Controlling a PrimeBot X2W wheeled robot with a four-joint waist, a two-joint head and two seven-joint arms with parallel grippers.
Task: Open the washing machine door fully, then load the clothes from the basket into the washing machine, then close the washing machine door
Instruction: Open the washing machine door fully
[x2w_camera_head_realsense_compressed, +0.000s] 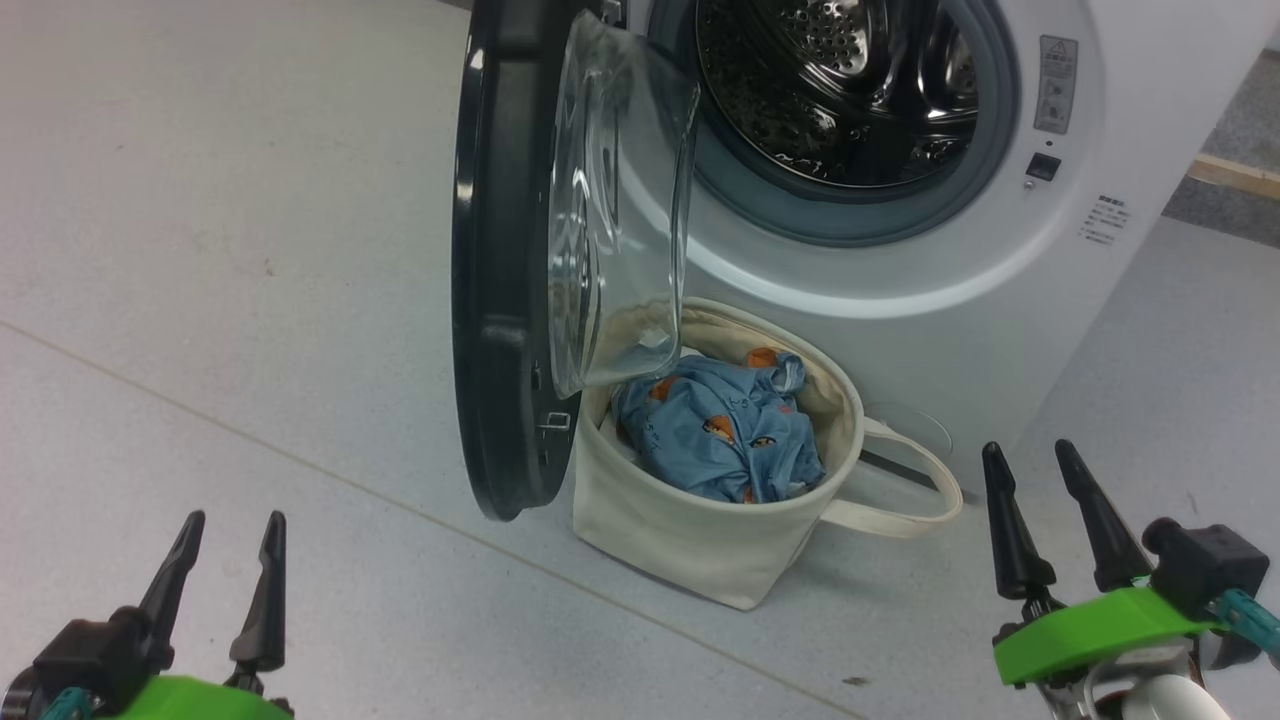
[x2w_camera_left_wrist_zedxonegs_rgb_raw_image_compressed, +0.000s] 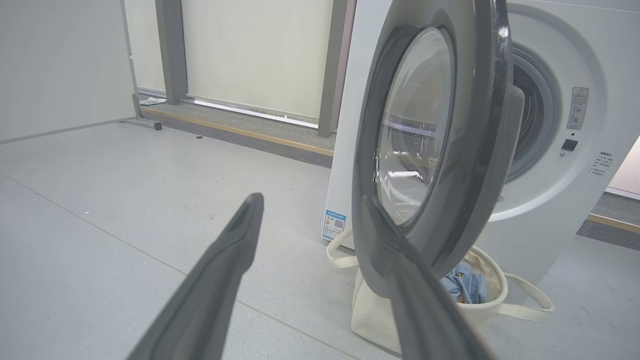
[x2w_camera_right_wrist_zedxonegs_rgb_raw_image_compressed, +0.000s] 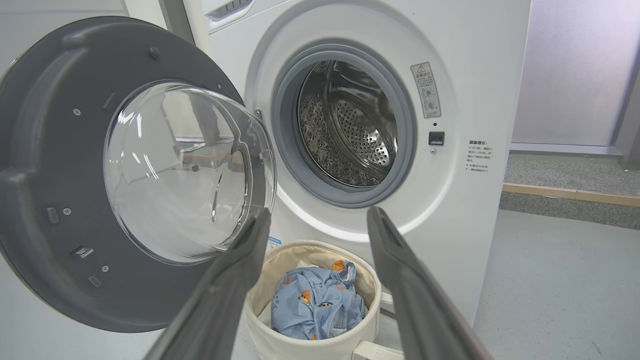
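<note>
Head, left wrist and right wrist views of a front-loading washing machine with its door swung out. The washing machine door stands edge-on in the head view, roughly square to the machine's front. Its glossy black rim faces the open grey floor on the left, and its clear glass bowl bulges toward the drum. The drum mouth, ringed in grey, is fully exposed.

The basket — a round cream canvas tub — sits on the floor just in front of the machine, below the drum mouth. The bowl's lower edge overhangs the basket's left rim, so the way into the tub is open from the right and front. One loop handle sticks out above the floor to the right.

The clothes lie crumpled inside the basket: light blue fabric printed with orange-brown animals, heaped below the rim.

The left gripper hangs at lower left, well apart from the door, fingers spread and holding nothing. The right gripper hangs at lower right near the loop handle — likewise spread, with nothing between its fingers.
</note>
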